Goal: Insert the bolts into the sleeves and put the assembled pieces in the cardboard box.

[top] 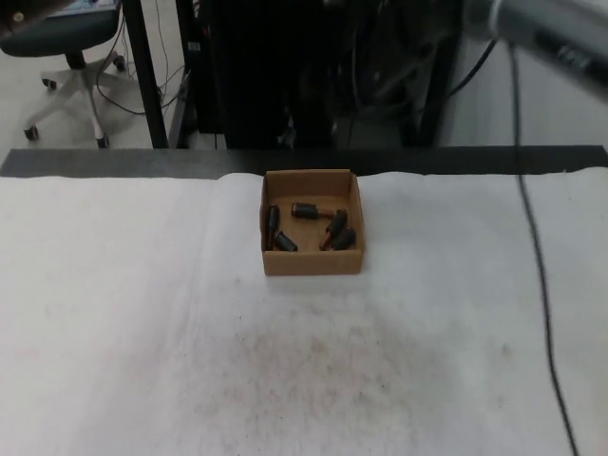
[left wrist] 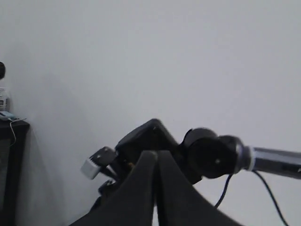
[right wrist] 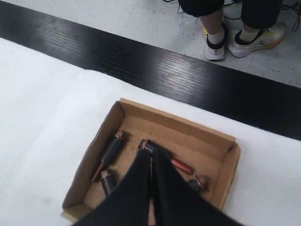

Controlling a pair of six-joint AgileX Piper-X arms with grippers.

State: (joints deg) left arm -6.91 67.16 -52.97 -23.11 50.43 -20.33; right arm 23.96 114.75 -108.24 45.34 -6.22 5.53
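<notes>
Cardboard box (top: 313, 262) sits at the far edge of the white cloth (top: 142, 332), and it's well stocked: five assembled pieces (top: 306, 210) lie loose on its floor, pointing every which way. No stray bolts or sleeves are out on the cloth that I can see, so I'd judge this job close to wrapped up.

Up above the box hangs the right end effector (right wrist: 151, 159), its two fingers pressed tip to tip with nothing between them. The left end effector (left wrist: 156, 156) is lifted well away and faces a pale wall (left wrist: 188, 56), pinched closed and empty-handed too. An arm (top: 546, 33) crosses the far right corner in the high view.

Now, how would these pieces handle? Each one is a dark sleeve (right wrist: 112, 151) with a coppery bolt head (right wrist: 120, 135) poking out the end: small, rigid, probably light, and smooth and rounded enough to roll or squirt out of a sloppy pinch. Best bet is fingers square across the middle of the sleeve. The shank looks too thin and the head too short to hold well. Tip one over and the bolt could well slide out.
</notes>
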